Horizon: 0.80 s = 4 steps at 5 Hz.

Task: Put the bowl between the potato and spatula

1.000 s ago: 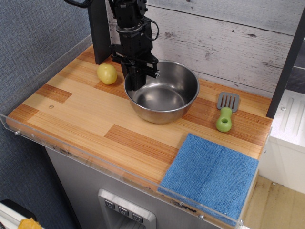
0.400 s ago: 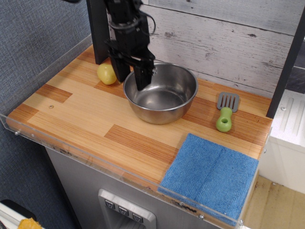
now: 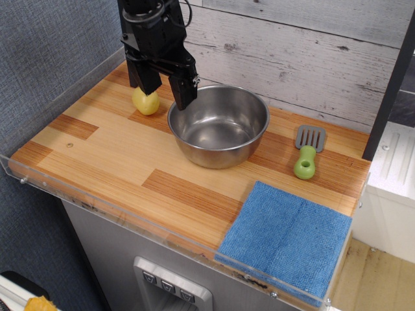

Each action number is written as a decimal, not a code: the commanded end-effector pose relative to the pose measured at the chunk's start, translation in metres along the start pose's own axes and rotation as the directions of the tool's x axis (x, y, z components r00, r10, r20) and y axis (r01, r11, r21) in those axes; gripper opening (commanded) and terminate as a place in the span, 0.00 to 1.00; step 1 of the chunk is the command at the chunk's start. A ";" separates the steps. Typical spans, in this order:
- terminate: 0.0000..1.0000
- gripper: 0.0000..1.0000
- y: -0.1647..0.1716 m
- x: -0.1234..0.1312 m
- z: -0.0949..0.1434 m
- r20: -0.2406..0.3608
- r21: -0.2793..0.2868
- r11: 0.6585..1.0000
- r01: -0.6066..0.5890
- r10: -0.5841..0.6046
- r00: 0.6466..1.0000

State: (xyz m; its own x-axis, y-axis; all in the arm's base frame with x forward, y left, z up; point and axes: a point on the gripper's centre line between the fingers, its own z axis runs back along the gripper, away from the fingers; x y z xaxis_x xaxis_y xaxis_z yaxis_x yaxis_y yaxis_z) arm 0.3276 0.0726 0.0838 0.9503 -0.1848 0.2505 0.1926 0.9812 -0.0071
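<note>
The bowl (image 3: pixel 219 125) sits on the tabletop (image 3: pixel 117 155) between the potato (image 3: pixel 145 102) and spatula (image 3: pixel 306 151). The gripper (image 3: pixel 163 85) hangs above its left rim, jaws apart and empty — any sideways drift could clip that rim. A second ago the jaws straddled the rim; now they're raised.

The wooden counter (image 3: pixel 117 152) carries the potato (image 3: pixel 146 103), bowl (image 3: pixel 219 125), spatula (image 3: pixel 307 153) and blue cloth (image 3: pixel 287 238).

- You see the bowl (image 3: pixel 219 126) mid-bench (image 3: pixel 117 155), between the potato (image 3: pixel 145 102) on its left and the spatula (image 3: pixel 307 151) on its right.
- The cloth (image 3: pixel 287 238) lies front right.
</note>
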 end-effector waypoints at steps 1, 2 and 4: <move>0.00 1.00 -0.014 -0.017 0.021 0.027 0.047 0.999 0.013 -0.015 1.000; 0.00 1.00 -0.021 -0.026 0.015 -0.083 0.096 0.995 -0.021 0.029 0.996; 0.00 1.00 -0.022 -0.029 0.025 -0.144 0.113 0.993 -0.031 0.047 0.988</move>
State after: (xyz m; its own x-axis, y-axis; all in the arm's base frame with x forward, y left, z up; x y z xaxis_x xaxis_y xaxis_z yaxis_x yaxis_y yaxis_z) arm 0.2965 0.0528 0.0889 0.9879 -0.1414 0.0630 0.1366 0.9877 0.0762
